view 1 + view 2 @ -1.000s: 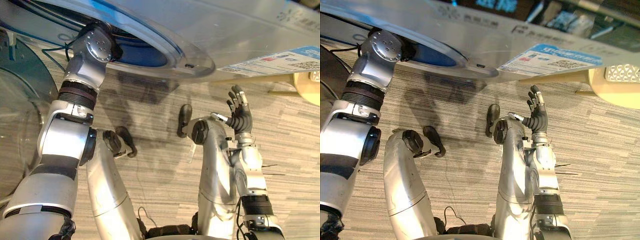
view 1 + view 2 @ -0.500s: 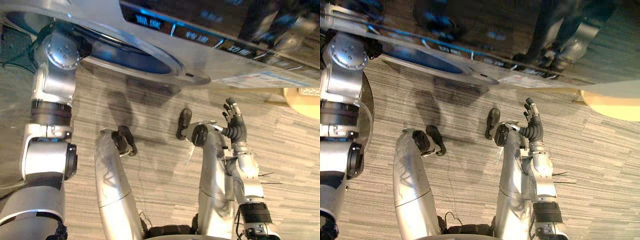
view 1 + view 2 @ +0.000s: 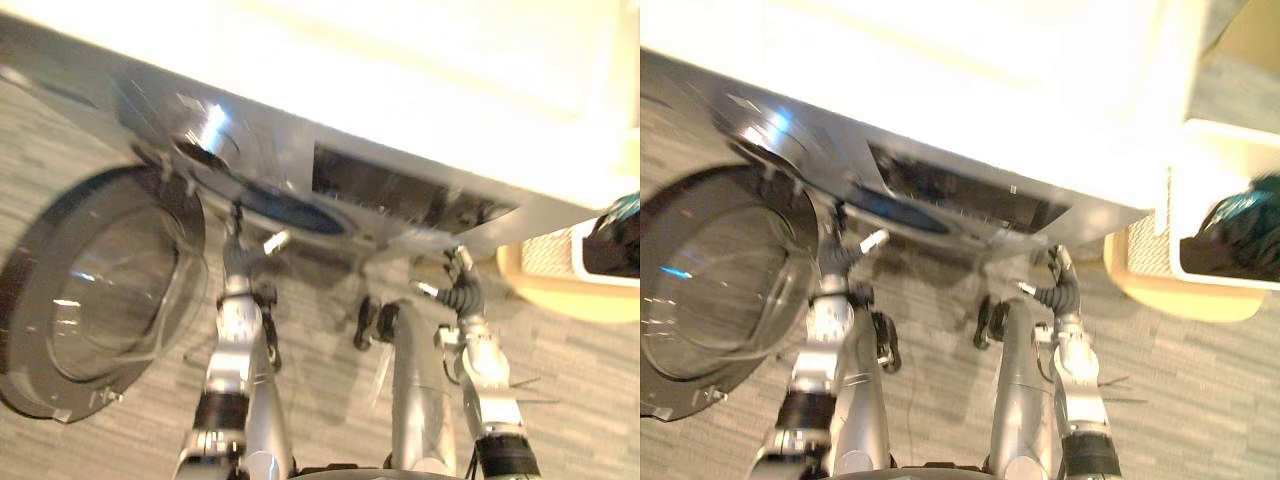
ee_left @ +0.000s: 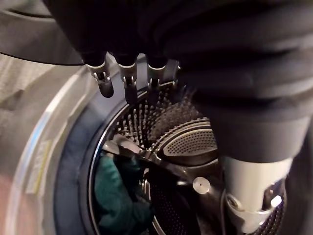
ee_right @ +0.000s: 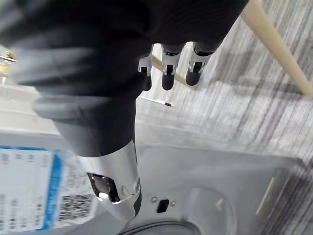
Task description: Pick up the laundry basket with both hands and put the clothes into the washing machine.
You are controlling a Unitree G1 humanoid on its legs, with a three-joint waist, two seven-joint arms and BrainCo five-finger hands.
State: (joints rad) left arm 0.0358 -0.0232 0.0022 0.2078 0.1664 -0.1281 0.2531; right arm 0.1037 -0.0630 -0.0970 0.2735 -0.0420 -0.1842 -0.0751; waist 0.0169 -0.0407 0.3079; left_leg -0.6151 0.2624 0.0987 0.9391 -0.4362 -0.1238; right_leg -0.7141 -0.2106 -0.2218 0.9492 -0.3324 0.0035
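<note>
Fingers of the left hand hang straight at the washing machine drum, clear of the teal garment inside. The right hand is spread open, well apart from the laundry basket.

The washing machine stands with its round glass door swung open and a teal garment inside the drum. Beside it, the white laundry basket holds dark clothes.

Washing machine: round door swung open at left.
Left hand: by the drum opening.
Right hand: raised, fingers loosely straight.
Laundry basket: at right, holding dark teal clothes.
</note>
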